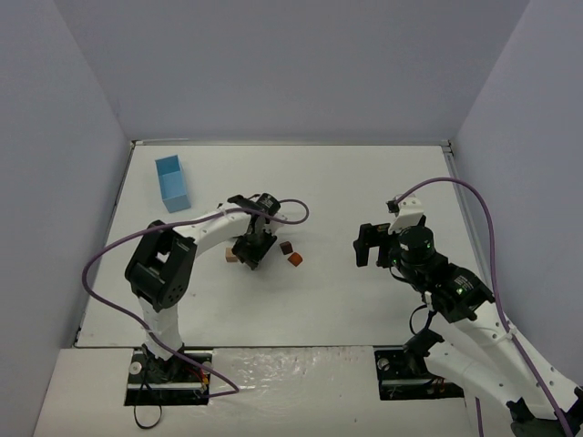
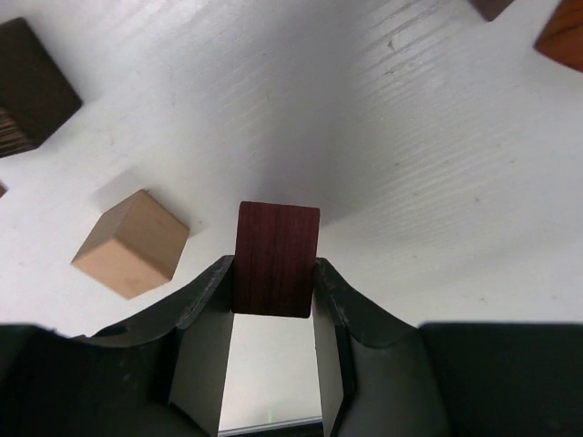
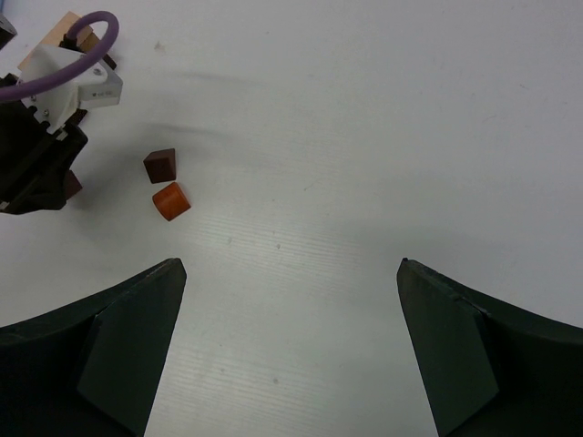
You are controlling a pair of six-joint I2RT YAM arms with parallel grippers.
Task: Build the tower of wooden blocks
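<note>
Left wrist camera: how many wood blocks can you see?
5: reddish-brown block in the left gripper, tan cube to its left, dark brown block upper left, second dark block and orange block cut off top right. A sliver at the left edge may be another.

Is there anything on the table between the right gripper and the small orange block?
Nothing visible. In the right wrist view, only bare white table lies between the right gripper, its jaws open, and the orange block. A dark brown block sits just beyond it.
</note>
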